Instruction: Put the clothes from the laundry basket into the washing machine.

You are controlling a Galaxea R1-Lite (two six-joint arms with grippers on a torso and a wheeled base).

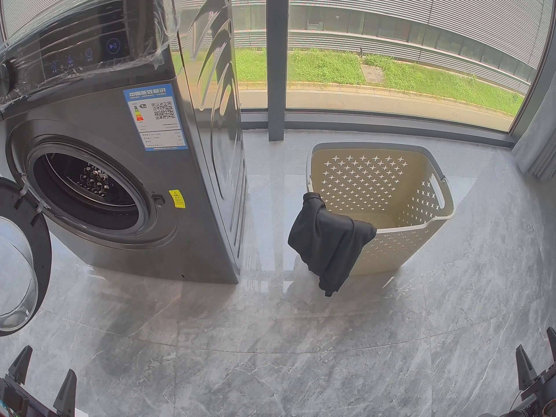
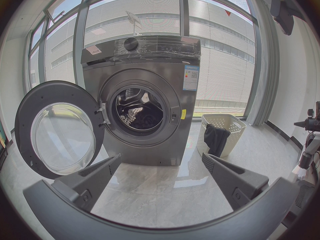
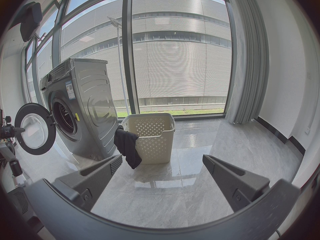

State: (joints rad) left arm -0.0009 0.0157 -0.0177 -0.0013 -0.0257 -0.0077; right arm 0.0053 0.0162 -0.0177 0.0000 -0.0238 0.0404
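Quick status on the laundry job: looks like the loading hasn't started to me. From the head camera, the washing machine (image 1: 133,146) sits at about 10 o'clock with its door (image 1: 17,262) swung wide open toward 8 o'clock. The left wrist camera looks straight into the drum, and it looks empty, so I'd say none of the load is in yet.

The laundry basket (image 1: 376,146) is on the floor at about 1 o'clock, just beside the machine with a gap between them. One dark garment (image 1: 330,241) is draped over the rim at the basket's 8 o'clock corner, half inside and half hanging down the outside wall, with its tip near the floor. The bit of the basket's bottom I can see looks bare, though the near wall hides some of it, so I can't swear nothing else is in there.

Both arms are low and well away from everything. The left gripper (image 2: 160,157) is at 7 o'clock and the right gripper (image 3: 161,157) at 5 o'clock. Both have their fingers spread apart and hold nothing.

So what's left, as far as I can judge, is to grab that hanging piece, carry it over to 10 o'clock and push it through the open door.
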